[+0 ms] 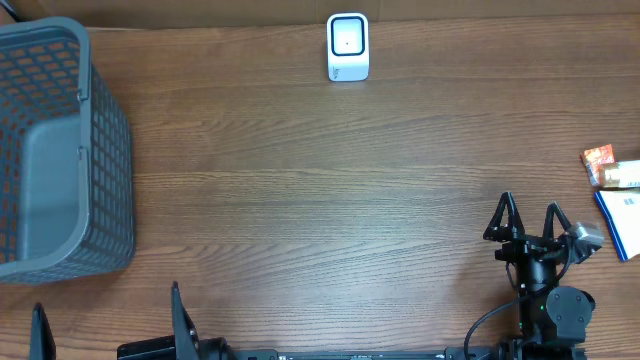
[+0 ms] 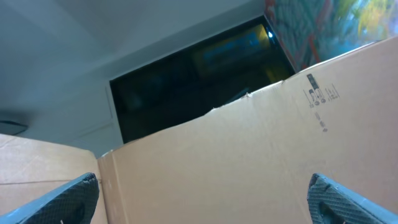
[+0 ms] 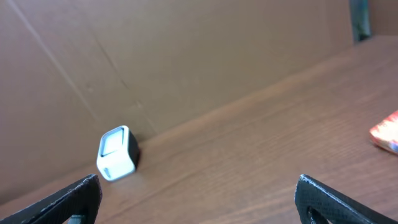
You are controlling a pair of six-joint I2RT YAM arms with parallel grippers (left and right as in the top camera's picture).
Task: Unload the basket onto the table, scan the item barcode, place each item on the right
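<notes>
Table [image 1: 300, 200]: brown wood grain, backed along its far edge by a cardboard wall [image 3: 186, 62].
Items: three lie together at the table's right edge, partly cut off in the overhead view. They are a red packet [image 1: 598, 157], a pale packet [image 1: 622, 175] just beside it, and a blue-and-white box [image 1: 622, 222] nearest the robot. No barcode can be made out on any of them.
Item contact: none is held or touched.
Scanner [image 1: 348, 46]: white with a dark-rimmed window, standing upright at the far centre of the table, close to the cardboard wall and well apart from the items.
Right gripper [image 1: 528, 218]: low over the table, near its right front, just left of the blue-and-white box. Its fingers are spread wide with nothing between them. Its wrist camera faces the scanner, with the red packet at the frame's right edge.
Left gripper [image 1: 108, 325]: at the front left edge, fingers wide apart and empty. Its camera looks up at a cardboard box [image 2: 249, 162].
Basket [image 1: 60, 150]: grey plastic mesh, at the far left of the table.
</notes>
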